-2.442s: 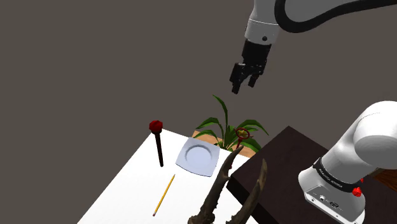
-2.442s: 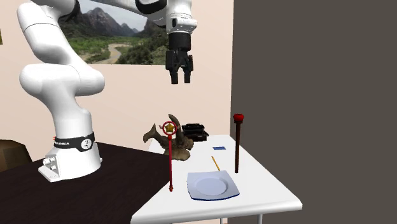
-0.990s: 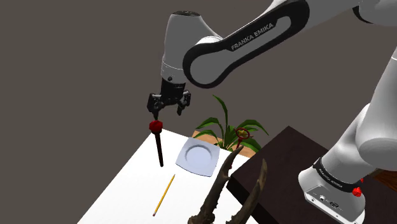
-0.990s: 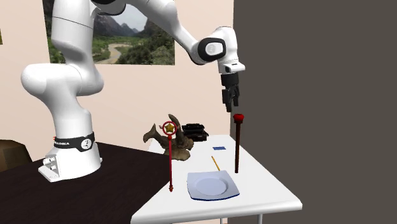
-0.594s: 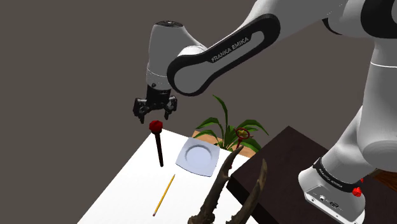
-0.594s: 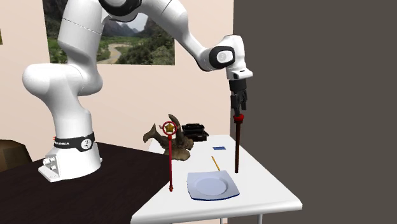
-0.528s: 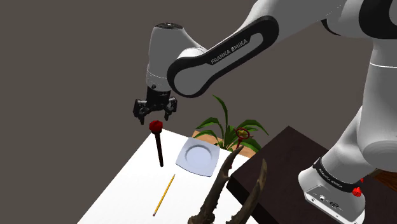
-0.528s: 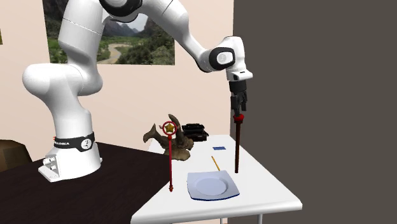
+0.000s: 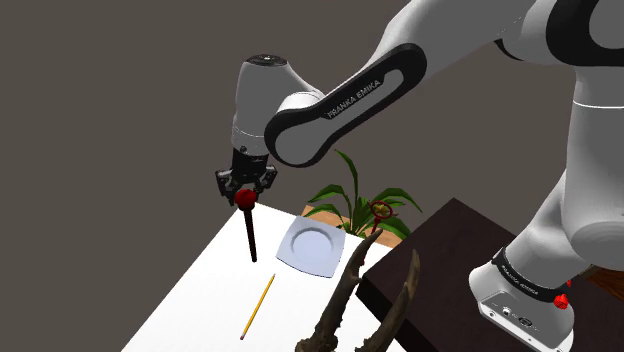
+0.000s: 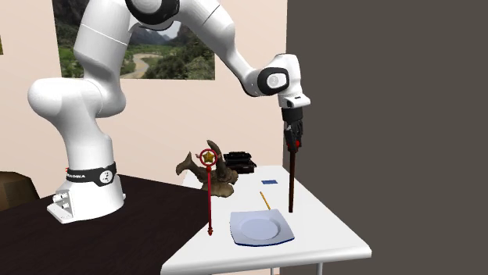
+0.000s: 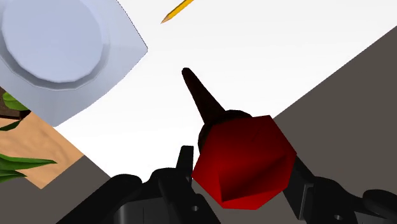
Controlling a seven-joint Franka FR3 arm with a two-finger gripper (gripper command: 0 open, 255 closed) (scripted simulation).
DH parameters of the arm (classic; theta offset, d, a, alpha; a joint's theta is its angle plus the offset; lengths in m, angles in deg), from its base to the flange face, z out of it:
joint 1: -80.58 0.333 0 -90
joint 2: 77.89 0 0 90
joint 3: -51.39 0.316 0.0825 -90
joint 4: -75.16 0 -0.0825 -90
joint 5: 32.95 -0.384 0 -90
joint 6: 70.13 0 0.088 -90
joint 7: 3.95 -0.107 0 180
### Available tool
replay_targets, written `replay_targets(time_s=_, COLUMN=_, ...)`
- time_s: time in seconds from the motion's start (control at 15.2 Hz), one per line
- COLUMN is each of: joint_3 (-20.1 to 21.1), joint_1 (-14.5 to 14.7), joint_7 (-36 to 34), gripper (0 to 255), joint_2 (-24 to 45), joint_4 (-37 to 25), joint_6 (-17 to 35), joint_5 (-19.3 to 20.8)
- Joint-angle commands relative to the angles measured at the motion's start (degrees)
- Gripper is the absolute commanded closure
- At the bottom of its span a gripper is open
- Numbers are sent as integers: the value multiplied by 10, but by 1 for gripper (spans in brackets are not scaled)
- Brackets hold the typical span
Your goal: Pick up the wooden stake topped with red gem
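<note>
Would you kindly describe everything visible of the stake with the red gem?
The stake is a slim, dark brown shaft tapering to a point, topped by a faceted red gem. It stands upright, point on the white table, beside the pale plate without touching it. The gripper sits over its top, black fingers clasping the gem on both sides.

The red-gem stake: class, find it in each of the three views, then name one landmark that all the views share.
Shoulder view: stake stands upright near the table's far end, left of the plate.
Second exterior view: upright, behind and right of the plate.
Wrist view: red gem up close, shaft running down to the table beside the plate.
Shared landmark: the plate.
</note>
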Motion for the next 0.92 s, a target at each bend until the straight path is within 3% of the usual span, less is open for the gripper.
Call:
replay_targets(time_s=0.0, joint_3=0, joint_1=0, joint_7=0, gripper=255, joint_2=0, joint_4=0, joint_6=1, joint_5=0)
replay_targets(time_s=0.46, joint_3=0, joint_1=1, joint_7=-1, gripper=255, joint_2=1, joint_4=-1, joint_6=0, joint_5=1)
replay_targets(time_s=0.86, joint_3=10, joint_1=-7, joint_7=7, gripper=255, joint_2=-26, joint_4=-12, joint_6=-36, joint_5=-15)
